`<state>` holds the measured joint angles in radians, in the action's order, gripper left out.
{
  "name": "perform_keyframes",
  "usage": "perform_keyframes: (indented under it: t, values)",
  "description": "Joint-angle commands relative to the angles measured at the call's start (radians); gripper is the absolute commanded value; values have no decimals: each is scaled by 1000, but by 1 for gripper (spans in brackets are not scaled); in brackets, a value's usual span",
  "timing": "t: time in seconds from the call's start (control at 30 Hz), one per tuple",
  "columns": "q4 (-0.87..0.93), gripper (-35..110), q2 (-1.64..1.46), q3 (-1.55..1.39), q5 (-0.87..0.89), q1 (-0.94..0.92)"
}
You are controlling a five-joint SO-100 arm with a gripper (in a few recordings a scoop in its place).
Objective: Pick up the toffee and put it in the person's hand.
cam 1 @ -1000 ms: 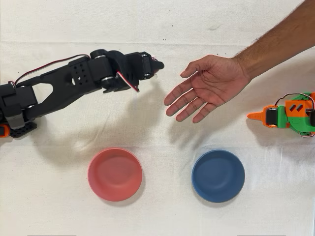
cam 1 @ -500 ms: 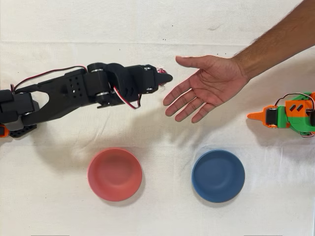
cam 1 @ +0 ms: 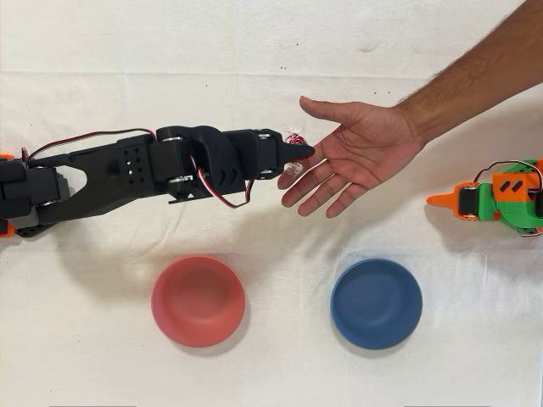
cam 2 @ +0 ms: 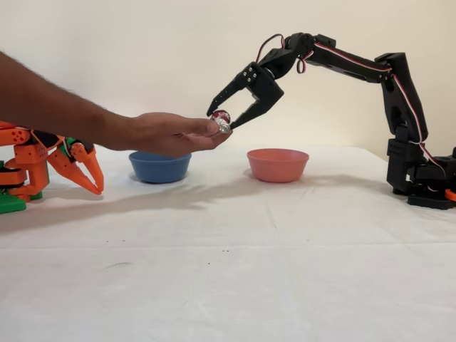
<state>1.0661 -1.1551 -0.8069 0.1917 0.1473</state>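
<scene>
The toffee (cam 1: 294,137) is a small red-wrapped candy with shiny clear ends, pinched between the tips of my black gripper (cam 1: 298,149). In the fixed view the toffee (cam 2: 221,118) sits in my gripper (cam 2: 221,120) right at the fingertips of the person's hand (cam 2: 167,132). Palm up with its fingers spread, the hand (cam 1: 361,153) reaches in from the upper right of the overhead view. The candy is level with the fingertips; I cannot tell whether it touches them.
A red bowl (cam 1: 198,300) and a blue bowl (cam 1: 376,303) stand empty on the white cloth, nearer the front edge in the overhead view. The idle orange arm (cam 1: 496,199) rests at the right edge, beside the person's forearm.
My arm has stretched to the right in the overhead view, carrying the toffee up to the hand's fingertips. The hand has shifted slightly toward me.
</scene>
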Motion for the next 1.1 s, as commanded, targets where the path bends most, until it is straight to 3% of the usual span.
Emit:
perform_keyframes:
  t: [0.0, 0.63, 1.07]
  values:
    - [-95, 18, -74, -14, 11, -2]
    - [-417, 17, -55, -209, 29, -63]
    - [-457, 17, -23, -190, 43, -66]
